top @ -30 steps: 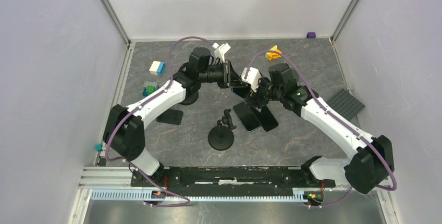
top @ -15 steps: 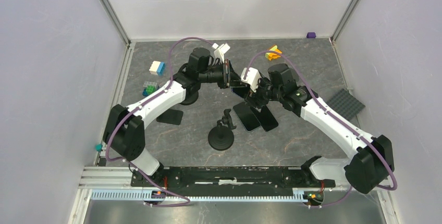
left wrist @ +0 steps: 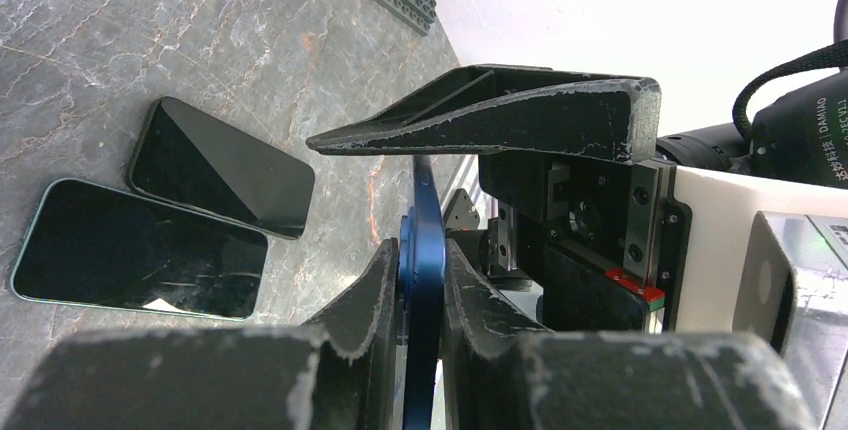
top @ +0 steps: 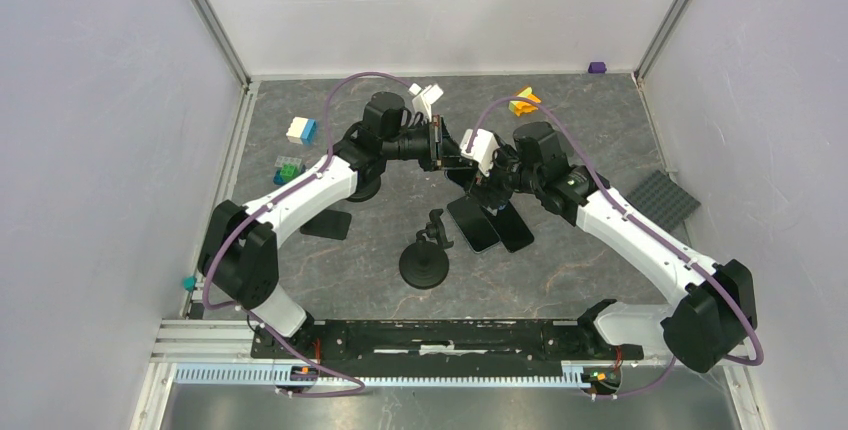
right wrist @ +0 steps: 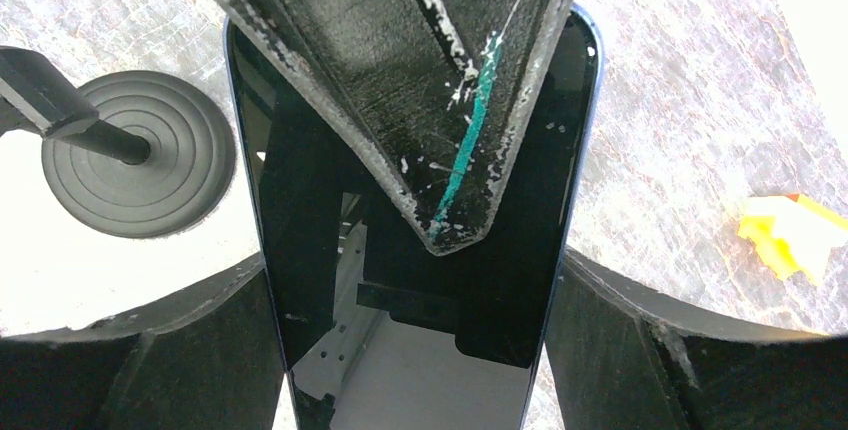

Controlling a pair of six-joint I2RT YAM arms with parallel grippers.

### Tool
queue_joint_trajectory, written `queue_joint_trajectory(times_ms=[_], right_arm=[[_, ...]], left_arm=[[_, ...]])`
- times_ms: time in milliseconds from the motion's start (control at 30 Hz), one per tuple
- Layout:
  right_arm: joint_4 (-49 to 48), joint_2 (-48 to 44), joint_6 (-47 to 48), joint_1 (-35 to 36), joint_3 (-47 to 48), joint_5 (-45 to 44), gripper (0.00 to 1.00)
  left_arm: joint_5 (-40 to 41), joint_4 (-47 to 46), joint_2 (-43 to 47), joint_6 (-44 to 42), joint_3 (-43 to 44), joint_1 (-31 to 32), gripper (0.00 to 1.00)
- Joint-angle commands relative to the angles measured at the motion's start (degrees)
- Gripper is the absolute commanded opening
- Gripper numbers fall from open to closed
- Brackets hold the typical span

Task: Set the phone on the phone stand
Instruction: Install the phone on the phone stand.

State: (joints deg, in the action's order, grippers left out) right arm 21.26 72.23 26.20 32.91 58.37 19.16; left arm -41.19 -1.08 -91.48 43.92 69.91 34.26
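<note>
Blue phone [left wrist: 422,240] aloft, edge-on; black stand [top: 425,264] upright

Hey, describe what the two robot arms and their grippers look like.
The left arm and right arm have white links and black joints, each trailing a purple cable. The left gripper and right gripper have scuffed black wedge-shaped fingers; one left finger carries a teal streak.

The top view looks steeply down on the whole table [top: 560,275] from its near edge. Both wrist views, very close, share the blue phone [left wrist: 424,245].
</note>
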Motion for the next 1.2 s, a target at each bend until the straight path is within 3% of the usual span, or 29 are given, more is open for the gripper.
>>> queue_joint_trajectory(times_ms=[0,300,800,1167], right_arm=[[-2.58,-1.49,-0.1,0.14,0.67,-0.6,0.87],[-2.22,-2.24,0.87,0.14,-0.02,-3.26,0.92],[-2.34,-1.39,1.31,0.32,-2.19,-1.66,0.93],[-1.75,-1.85,1.81,0.54,-1.34,-1.74,0.92]], left_arm=[[-2.68,-3.69,1.3,2.13,0.32,0.21,0.02],[-2.49,-3.31,1.05,2.74,0.14,-0.46,0.02],[-4.6,-7.35,2.11,4.77,-0.83,-0.6,0.02],[-3.07,-4.71,1.44,3.68,-0.39,-0.77,0.02]])
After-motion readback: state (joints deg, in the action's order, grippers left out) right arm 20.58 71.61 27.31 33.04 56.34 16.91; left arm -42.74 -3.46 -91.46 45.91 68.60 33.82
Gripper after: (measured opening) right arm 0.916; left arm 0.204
